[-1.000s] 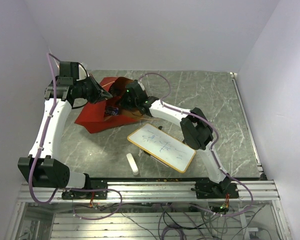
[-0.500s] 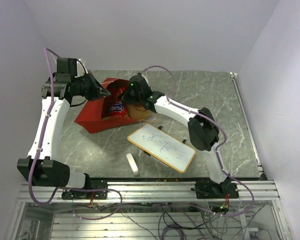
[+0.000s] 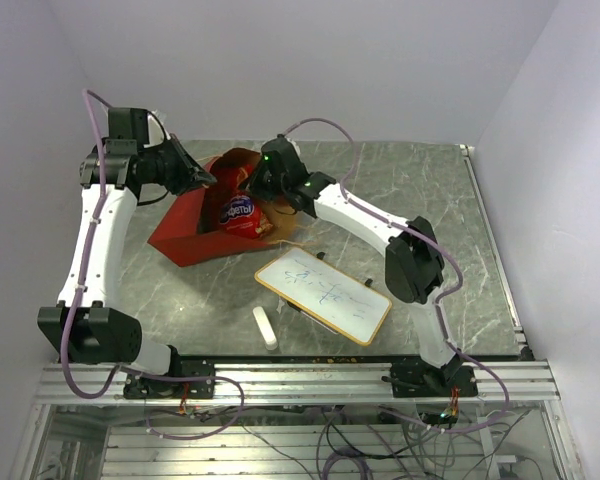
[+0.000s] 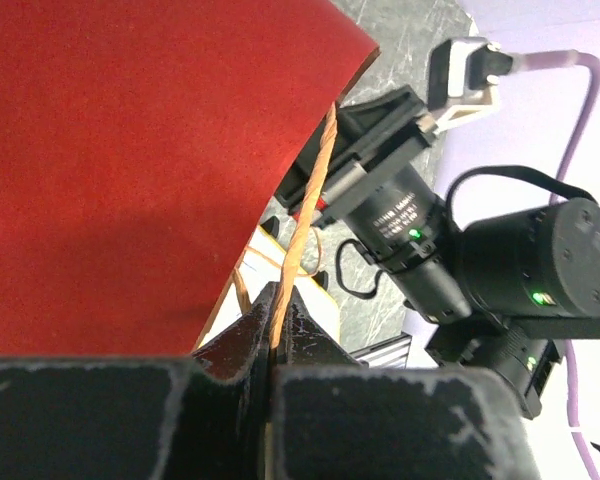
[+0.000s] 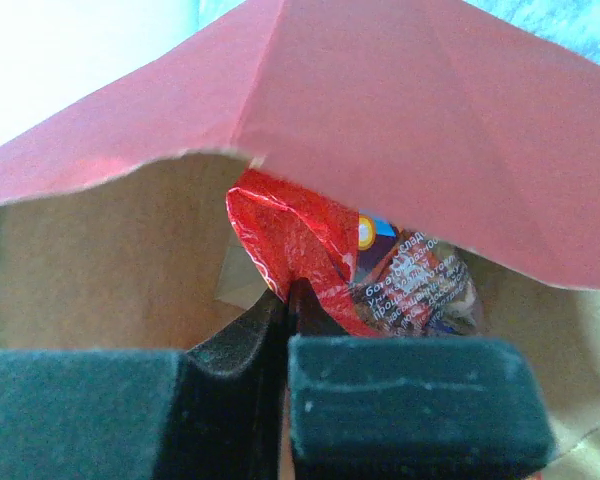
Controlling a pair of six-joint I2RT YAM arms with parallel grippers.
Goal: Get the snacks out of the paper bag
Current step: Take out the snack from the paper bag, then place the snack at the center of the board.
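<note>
The red paper bag lies on its side at the table's far left, its mouth facing right. My left gripper is shut on its twine handle and holds the upper flap up. My right gripper is at the bag's mouth, shut on the edge of the large red-orange snack bag, which hangs at the opening. In the right wrist view this snack bag sits against the brown kraft inside, under the red flap. The other snacks are hidden.
A white whiteboard with a yellow rim lies in the table's middle, right of the bag. A small white eraser stick lies near the front edge. The right arm's wrist shows in the left wrist view.
My right gripper has risen and pulled back, drawing the red-orange snack bag up into the bag's mouth. My left gripper has lifted the handle a little higher.
</note>
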